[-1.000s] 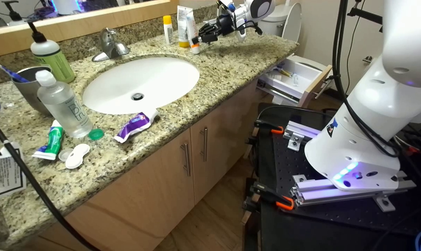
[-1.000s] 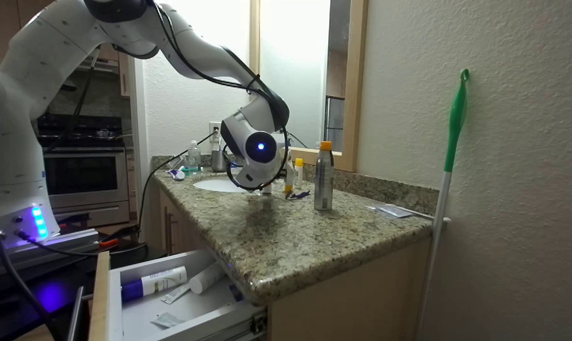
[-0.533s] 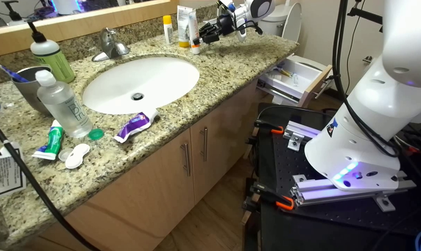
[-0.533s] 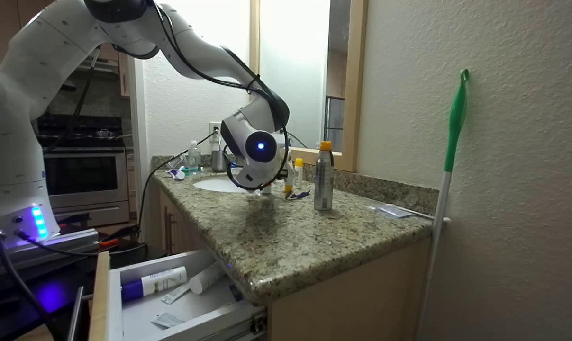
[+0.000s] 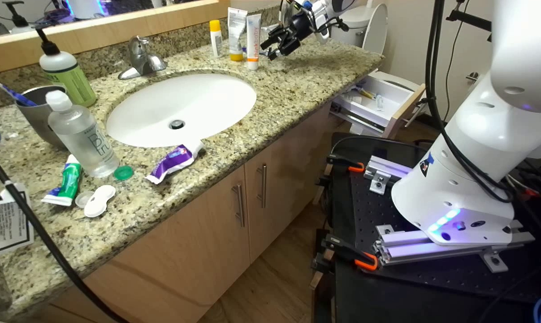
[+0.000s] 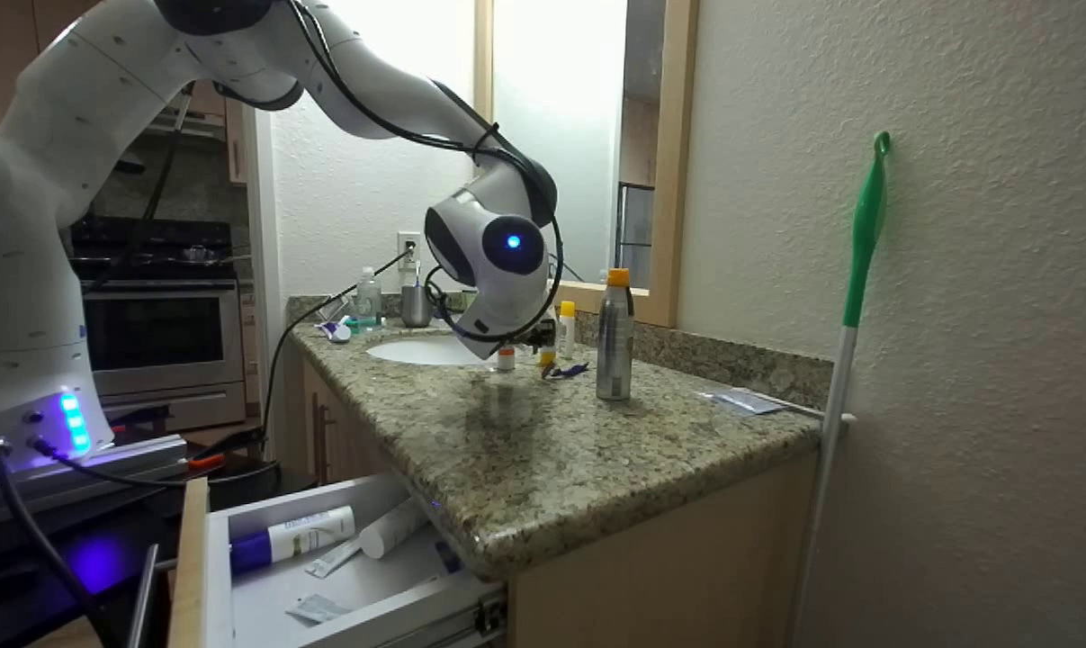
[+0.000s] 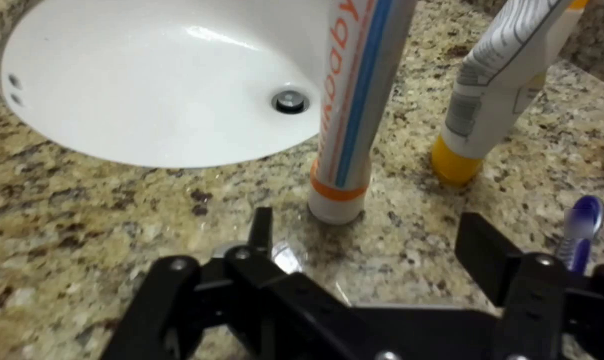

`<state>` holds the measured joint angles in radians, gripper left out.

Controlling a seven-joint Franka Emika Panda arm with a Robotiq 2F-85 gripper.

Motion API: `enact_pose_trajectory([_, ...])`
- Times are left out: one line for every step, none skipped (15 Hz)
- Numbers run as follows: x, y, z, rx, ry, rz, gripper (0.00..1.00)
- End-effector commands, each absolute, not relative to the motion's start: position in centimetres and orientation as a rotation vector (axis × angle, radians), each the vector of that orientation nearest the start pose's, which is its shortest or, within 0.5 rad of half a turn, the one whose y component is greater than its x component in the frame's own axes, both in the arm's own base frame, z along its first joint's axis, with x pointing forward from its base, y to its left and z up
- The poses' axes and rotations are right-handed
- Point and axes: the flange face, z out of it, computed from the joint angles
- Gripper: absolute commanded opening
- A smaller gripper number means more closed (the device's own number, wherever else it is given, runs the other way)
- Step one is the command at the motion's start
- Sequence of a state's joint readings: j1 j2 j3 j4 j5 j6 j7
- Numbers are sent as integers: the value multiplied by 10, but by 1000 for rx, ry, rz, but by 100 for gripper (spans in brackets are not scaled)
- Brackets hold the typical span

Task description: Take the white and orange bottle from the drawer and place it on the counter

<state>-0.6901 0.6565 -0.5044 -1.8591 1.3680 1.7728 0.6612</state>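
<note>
The white and orange bottle [image 5: 253, 40], a slim white tube with an orange band, stands upright on its cap on the counter [image 5: 297, 92], beside the sink. In the wrist view the same bottle [image 7: 339, 150] rises ahead of the fingertips, its top cut off by the frame edge. My gripper [image 7: 366, 215] is open, its fingers spread wide and nothing between them, a short way back from the bottle. Only the bottle's low end [image 6: 506, 359] shows past the wrist in an exterior view. The drawer [image 6: 193, 576] is pulled out, with several tubes and packets inside.
Close to the bottle stand a white tube with a yellow cap [image 5: 236, 33] and a small yellow-capped bottle [image 5: 215, 39]. A purple razor [image 7: 582, 235] lies near the right finger. A silver can [image 6: 614, 351] stands nearer the counter's end. The sink [image 5: 221, 121] lies alongside.
The gripper was shut on the bottle a second ago. It has opened and drawn back from it. The bottle, slightly tilted before, now stands upright by itself.
</note>
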Motion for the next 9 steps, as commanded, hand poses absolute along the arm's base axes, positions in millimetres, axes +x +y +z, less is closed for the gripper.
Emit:
enact_pose_trajectory([281, -547, 245, -730, 2207, 355, 100])
enact_pose_trajectory([266, -555, 269, -794, 2239, 336, 100])
enact_pose_trajectory([255, -562, 288, -861, 2257, 335, 100])
enact_pose_trajectory([241, -567, 314, -924, 2264, 310, 100])
enact_pose_trajectory([228, -572, 338, -987, 2264, 303, 100])
enact_pose_trajectory([216, -574, 362, -1041, 2255, 283, 100])
enact_pose_trajectory([234, -573, 325, -956, 2278, 300, 100])
enact_pose_trajectory([223, -576, 348, -985, 2275, 281, 100])
enact_pose_trajectory([216, -577, 363, -996, 2270, 264, 100])
